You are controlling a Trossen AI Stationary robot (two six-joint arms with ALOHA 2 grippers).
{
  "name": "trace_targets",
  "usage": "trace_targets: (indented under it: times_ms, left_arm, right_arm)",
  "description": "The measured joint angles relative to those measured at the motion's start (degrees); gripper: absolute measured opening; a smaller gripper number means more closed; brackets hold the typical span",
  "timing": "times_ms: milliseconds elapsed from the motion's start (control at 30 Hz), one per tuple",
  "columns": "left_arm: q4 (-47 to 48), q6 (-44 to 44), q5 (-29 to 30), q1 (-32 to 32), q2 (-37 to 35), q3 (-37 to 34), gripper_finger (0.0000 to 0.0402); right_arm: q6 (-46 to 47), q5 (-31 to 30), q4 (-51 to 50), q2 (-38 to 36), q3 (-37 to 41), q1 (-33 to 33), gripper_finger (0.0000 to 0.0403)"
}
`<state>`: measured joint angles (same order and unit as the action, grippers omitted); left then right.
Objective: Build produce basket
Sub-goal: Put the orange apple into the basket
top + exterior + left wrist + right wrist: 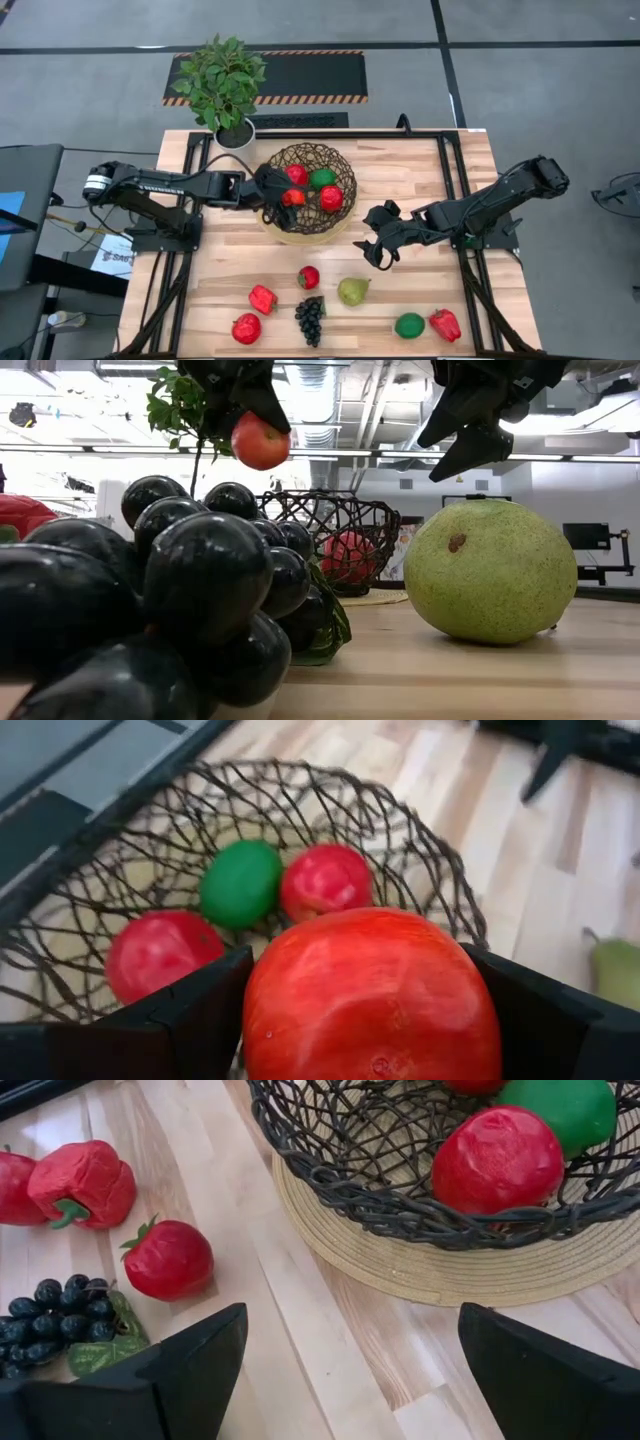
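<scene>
Pale wood-plank worktop point(420, 200) on grey floor; black mat w/ hazard-striped edges point(300, 75) behind; potted plant point(225, 80) at rear edge. Basket point(300, 160) at centre-rear, 3 pieces inside. Red fruit point(372, 995) gripped by left hand point(283, 195) above basket. Right hand point(378, 250) held open, empty, beside basket. Arm lettering unreadable.

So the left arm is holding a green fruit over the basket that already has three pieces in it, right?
Not quite: the fruit in the left gripper is red, not green, as the left wrist view shows. It does hang over the basket, which already holds three pieces: two red and one green.
</scene>
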<state>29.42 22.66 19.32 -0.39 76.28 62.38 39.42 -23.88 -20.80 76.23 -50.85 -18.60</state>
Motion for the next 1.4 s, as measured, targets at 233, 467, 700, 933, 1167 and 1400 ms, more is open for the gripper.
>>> trace_targets:
  times_ms: [233, 467, 700, 933, 1167, 1400]
  left_arm:
    - [2.0, -1.9, -7.0, 5.7, 0.2, 0.0, 0.0318]
    - [4.2, -4.3, -9.8, 7.9, 0.2, 0.0, 0.0318]
    - [4.8, -10.3, -12.5, 10.1, 1.7, 0.0, 0.0318]
    - [5.6, -13.3, -14.2, 11.9, 1.7, 0.0, 0.0318]
    - [5.7, -14.4, -14.4, 13.7, 1.7, 0.0, 0.0318]
    - [4.3, -14.3, -15.5, 13.6, 5.0, 0.0, 0.0318]
  right_arm:
    - [1.7, 0.0, -0.1, 0.0, 0.0, -0.3, 0.0379]
    - [2.6, 0.0, -0.2, 0.0, 0.0, 0.5, 0.0379]
    - [4.0, 0.1, -1.6, 0.0, 0.5, 1.6, 0.0379]
    - [7.0, 2.1, -6.2, 0.0, 0.5, 1.5, 0.0379]
    - [11.4, 2.5, -9.8, 0.0, 0.5, 1.4, 0.0379]
    - [11.6, 2.5, -11.1, 0.0, 0.5, 1.6, 0.0379]
